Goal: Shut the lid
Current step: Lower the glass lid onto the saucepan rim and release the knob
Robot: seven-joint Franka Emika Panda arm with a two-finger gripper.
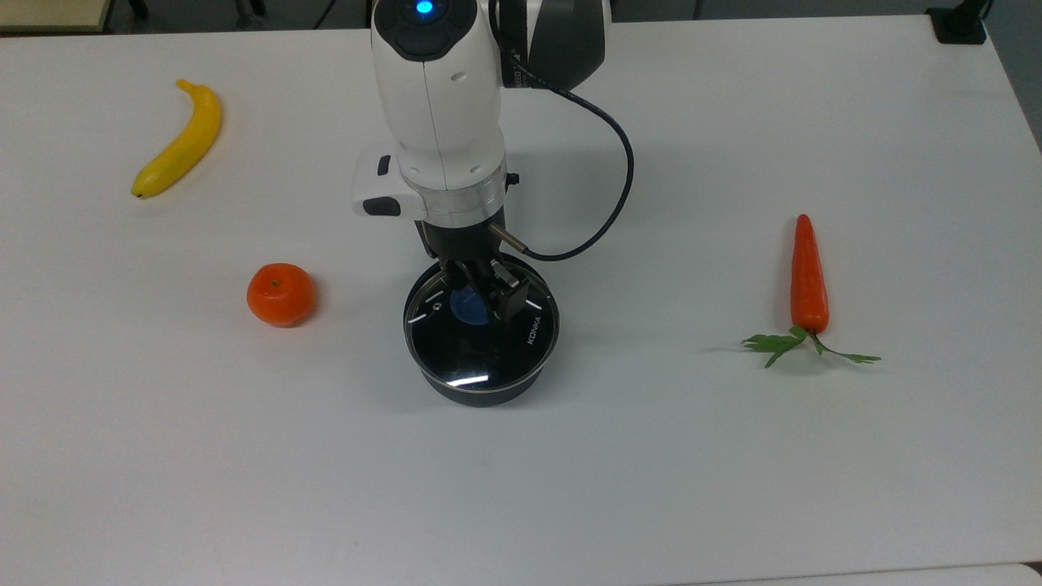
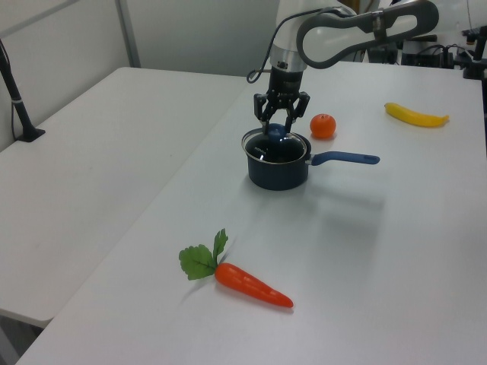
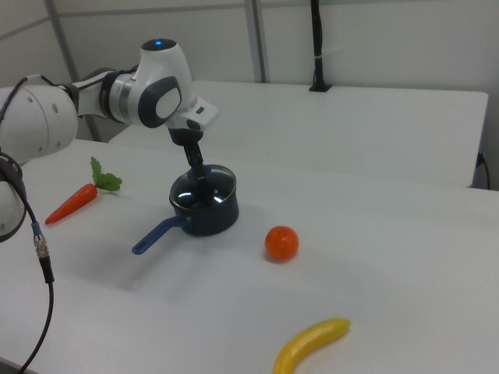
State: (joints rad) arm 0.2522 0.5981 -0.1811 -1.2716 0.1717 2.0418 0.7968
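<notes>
Lid (image 1: pixel 482 335), a round glass one with a metal rim and a blue knob (image 1: pixel 467 307) at its centre, sits askew on the dark saucepan (image 2: pixel 278 170) near the middle of the white table (image 1: pixel 733 472), and its rim appears to overhang the pan's edge on one side, though the seam is hard to judge. In the left view the carrot (image 2: pixel 251 284) with its green leaves lies nearest the camera, well apart from the pan; the saucepan stands behind it, its blue handle (image 2: pixel 344 159) pointing to the left view's right. Directly above the lid the gripper (image 2: pixel 278 125) hangs straight down, its two fingers spread on either side of the blue knob with no clear gap showing, so the jaws still hold the knob. Just beyond the pan lies the orange (image 2: pixel 323 126), and farthest back the banana (image 2: pixel 415 115). In the top view the white arm (image 1: pixel 435 106) reaches in from the upper edge, with a black cable (image 1: pixel 623 183) looping off it to the top view's right.
</notes>
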